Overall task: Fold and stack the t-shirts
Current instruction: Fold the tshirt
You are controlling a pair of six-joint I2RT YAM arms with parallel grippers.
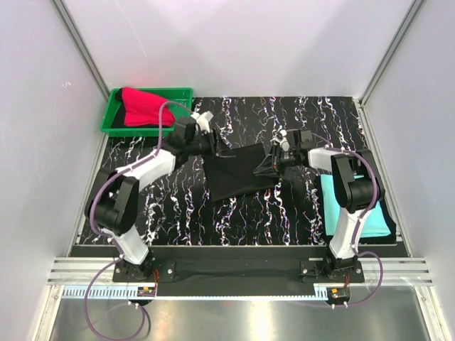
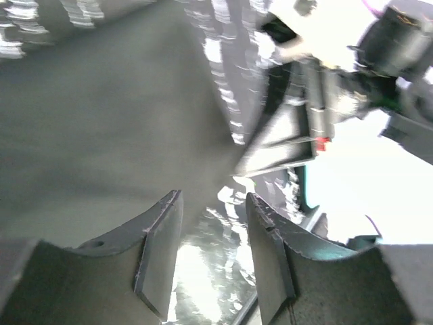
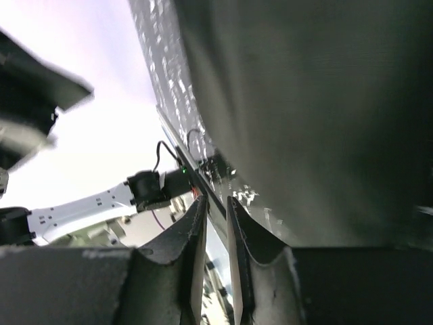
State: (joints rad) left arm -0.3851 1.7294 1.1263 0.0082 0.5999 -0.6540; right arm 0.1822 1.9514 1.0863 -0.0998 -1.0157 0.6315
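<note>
While a gripper sits at either side, one black shirt [image 1: 234, 174] lies rumpled in the middle of the table [image 1: 284, 206].
Plain and creased, it spreads between the left gripper [image 1: 221, 150], jaws wide at its far-left corner, and the right gripper [image 1: 262, 167], jaws narrow at its right edge; whether they pinch cloth cannot be told. Also in view: a red shirt [image 1: 146, 106] bunched in one green tray [image 1: 181, 92], far left; a turquoise shirt [image 1: 377, 220] flat, near right.

Left gripper [image 2: 213, 203] wide, right gripper [image 3: 215, 203] narrow
</note>
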